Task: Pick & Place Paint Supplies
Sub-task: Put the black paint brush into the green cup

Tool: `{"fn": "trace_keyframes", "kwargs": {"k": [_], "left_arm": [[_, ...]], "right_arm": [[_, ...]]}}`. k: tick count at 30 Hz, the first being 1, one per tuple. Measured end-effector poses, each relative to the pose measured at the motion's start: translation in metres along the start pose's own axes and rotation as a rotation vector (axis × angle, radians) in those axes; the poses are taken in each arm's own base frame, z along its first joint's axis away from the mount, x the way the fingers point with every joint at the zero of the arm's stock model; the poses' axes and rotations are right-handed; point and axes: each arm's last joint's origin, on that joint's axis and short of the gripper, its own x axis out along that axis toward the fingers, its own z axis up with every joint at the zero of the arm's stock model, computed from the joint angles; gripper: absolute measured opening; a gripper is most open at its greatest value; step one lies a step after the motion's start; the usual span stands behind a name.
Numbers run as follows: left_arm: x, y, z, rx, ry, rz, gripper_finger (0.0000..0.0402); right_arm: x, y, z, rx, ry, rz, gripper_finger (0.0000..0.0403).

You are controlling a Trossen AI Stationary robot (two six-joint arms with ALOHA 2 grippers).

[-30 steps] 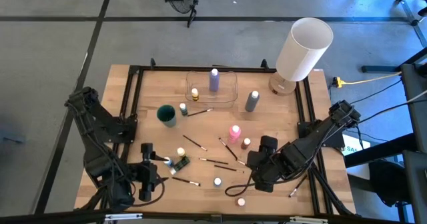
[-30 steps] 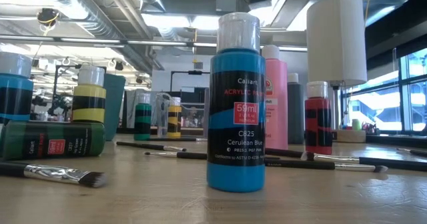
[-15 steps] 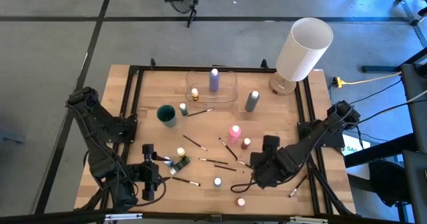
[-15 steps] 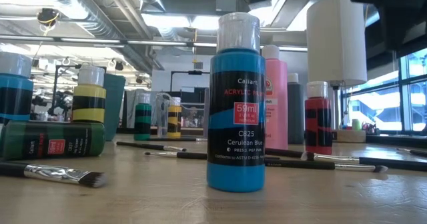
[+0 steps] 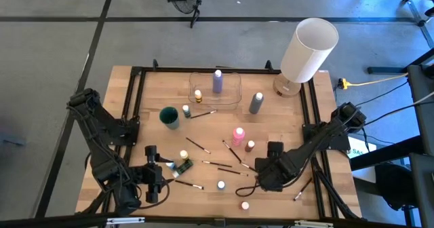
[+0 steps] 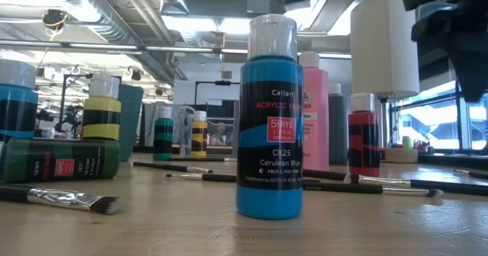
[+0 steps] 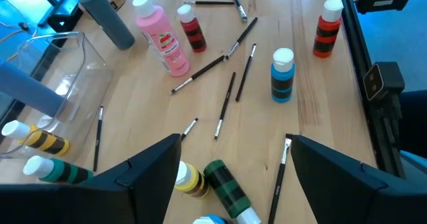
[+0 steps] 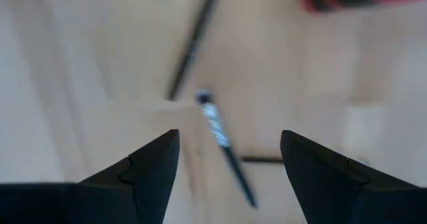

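The right hand (image 5: 260,179) has shifted a little toward the bench's (image 5: 156,92) right side since a second ago. Its fingers stand spread and empty above a paintbrush (image 8: 223,147) lying flat near the pink bottle (image 5: 238,135). The left hand (image 5: 150,176), also spread and holding nothing, waits by the lying green bottle (image 7: 229,190).

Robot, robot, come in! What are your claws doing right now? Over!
Right claw open, empty, low over a paintbrush. Left claw open, empty, waiting beside the fallen green bottle. Nothing blocking. Over.
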Motion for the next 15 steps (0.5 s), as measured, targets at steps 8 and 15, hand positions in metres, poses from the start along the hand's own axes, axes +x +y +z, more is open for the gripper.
{"fn": "trace_keyframes", "kwargs": {"k": [8, 15], "left_arm": [[0.0, 0.0, 0.0, 0.001, -0.001, 0.001, 0.0281], [0.0, 0.0, 0.0, 0.008, -0.001, 0.001, 0.0281]], "right_arm": [[0.012, 0.003, 0.0, -0.121, -0.028, 0.043, 0.0264], [0.028, -0.001, -0.007, -0.216, -0.001, 0.027, 0.0264]]}}
